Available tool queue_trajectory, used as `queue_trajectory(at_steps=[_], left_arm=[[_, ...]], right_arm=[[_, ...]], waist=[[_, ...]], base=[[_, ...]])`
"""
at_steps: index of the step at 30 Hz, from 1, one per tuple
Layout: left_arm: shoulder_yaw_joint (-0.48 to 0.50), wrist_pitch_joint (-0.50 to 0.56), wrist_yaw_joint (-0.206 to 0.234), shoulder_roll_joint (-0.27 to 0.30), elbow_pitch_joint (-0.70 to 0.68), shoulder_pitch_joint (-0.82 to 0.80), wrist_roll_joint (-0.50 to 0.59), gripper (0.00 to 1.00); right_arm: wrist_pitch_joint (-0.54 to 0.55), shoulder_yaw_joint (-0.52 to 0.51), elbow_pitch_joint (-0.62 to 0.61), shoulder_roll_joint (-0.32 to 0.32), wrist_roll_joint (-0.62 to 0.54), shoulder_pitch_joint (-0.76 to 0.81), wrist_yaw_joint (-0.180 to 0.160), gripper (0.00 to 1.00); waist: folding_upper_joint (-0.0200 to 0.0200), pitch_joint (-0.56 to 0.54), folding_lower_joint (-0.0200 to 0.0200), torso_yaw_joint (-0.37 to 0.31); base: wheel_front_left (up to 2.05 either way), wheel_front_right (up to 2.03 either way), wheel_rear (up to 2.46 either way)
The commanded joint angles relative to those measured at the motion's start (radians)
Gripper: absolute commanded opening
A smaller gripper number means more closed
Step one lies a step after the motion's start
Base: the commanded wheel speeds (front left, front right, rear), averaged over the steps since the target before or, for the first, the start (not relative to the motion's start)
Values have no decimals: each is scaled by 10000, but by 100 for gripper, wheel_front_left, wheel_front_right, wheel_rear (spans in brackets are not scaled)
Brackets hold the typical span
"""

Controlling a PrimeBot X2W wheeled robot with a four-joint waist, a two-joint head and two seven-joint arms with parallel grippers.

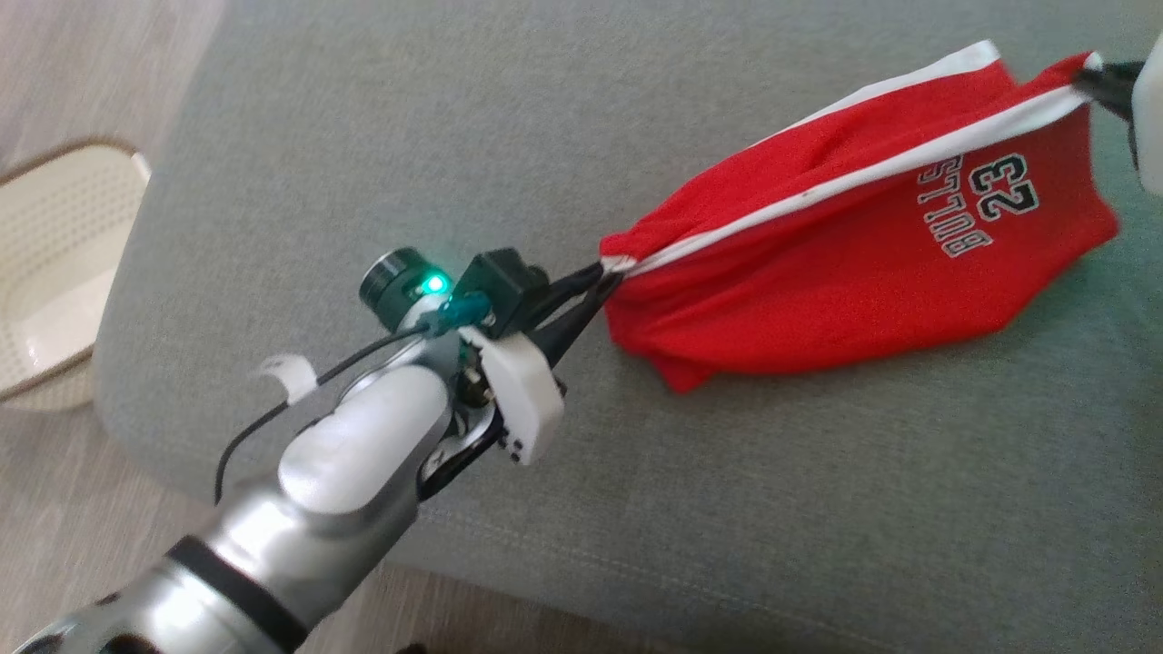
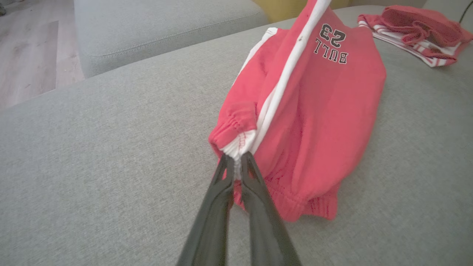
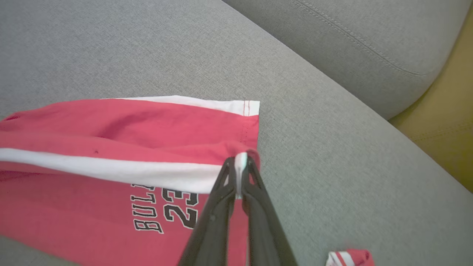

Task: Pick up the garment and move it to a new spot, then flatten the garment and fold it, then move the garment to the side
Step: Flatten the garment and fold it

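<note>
As it hangs stretched, the garment [image 1: 818,272] reads BULLS 23.

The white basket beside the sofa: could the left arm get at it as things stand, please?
Probably not yet: nothing blocks the way to the white basket, but the left end effector is shut on the red Bulls shorts, stretched to the right end effector.

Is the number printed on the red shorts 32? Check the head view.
No, the shorts carry the number 23, printed in black beside the word BULLS.
</note>
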Motion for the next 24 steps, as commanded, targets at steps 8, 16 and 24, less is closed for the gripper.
queue_trajectory(at_steps=[8, 16, 24], left_arm=[[357, -586, -119, -700, 1237, -1432, -66, 0], [269, -928, -180, -1185, 2334, -1984, -127, 20], [521, -1131, 117, -1433, 3108, -2128, -164, 100]], right_arm=[[-635, 537, 805, 85, -410, -1164, -9, 0], [-1250, 1122, 1455, 188, -329, -1725, -9, 0], [-2165, 1294, 2476, 544, -600, -1941, -9, 100]], waist=[[0, 980, 0, 702], [0, 1338, 0, 794], [0, 1359, 0, 673]], base=[[0, 0, 0], [0, 0, 0], [0, 0, 0]])
